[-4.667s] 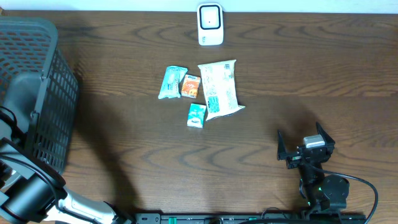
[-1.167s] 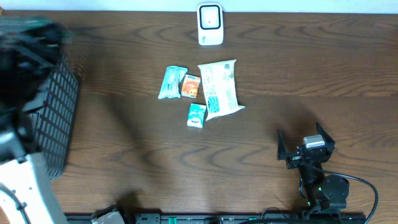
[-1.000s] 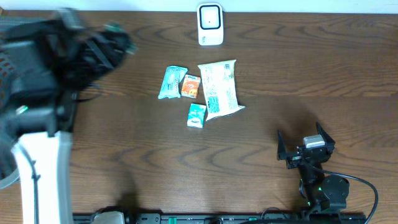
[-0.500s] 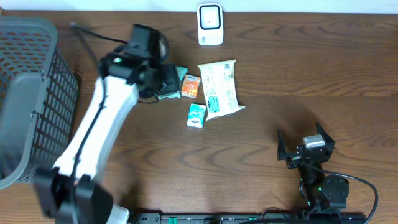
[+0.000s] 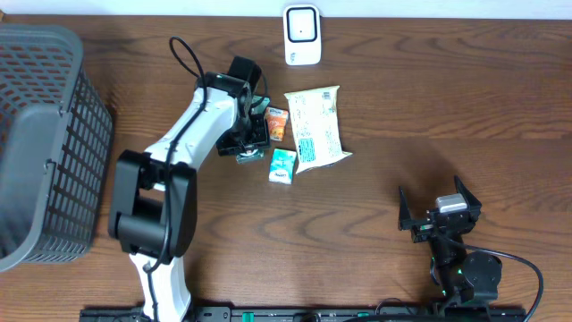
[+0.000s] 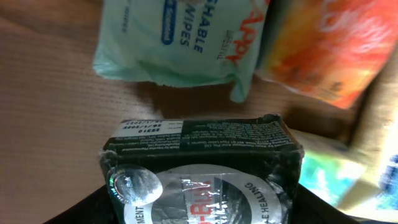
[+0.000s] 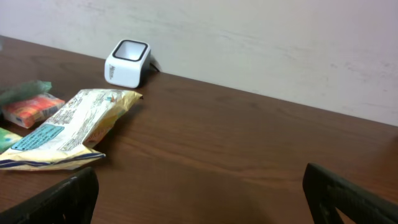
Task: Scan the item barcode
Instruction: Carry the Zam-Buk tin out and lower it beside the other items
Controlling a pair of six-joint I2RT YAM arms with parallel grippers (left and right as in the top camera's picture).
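Observation:
A black box with a silver label (image 6: 199, 168) fills the gap between the fingers of my left gripper (image 6: 199, 208), which is opening. The box hangs low over the table beside the snack items, just in front of a pale green wipes pack (image 6: 180, 37). From overhead, the left gripper (image 5: 248, 143) sits over the left end of the item cluster. The white barcode scanner (image 5: 302, 36) stands at the table's far edge, also visible as the scanner (image 7: 127, 63). My right gripper (image 5: 438, 216) rests open near the front right, with nothing between its fingers.
An orange packet (image 5: 277, 123), a small teal box (image 5: 282, 166) and a large cream bag (image 5: 315, 127) lie next to the left gripper. A dark mesh basket (image 5: 45, 143) stands at the left edge.
The left arm swung out of the basket area and across to the item cluster, coming down beside the wipes pack with the black box. The right arm has not moved.

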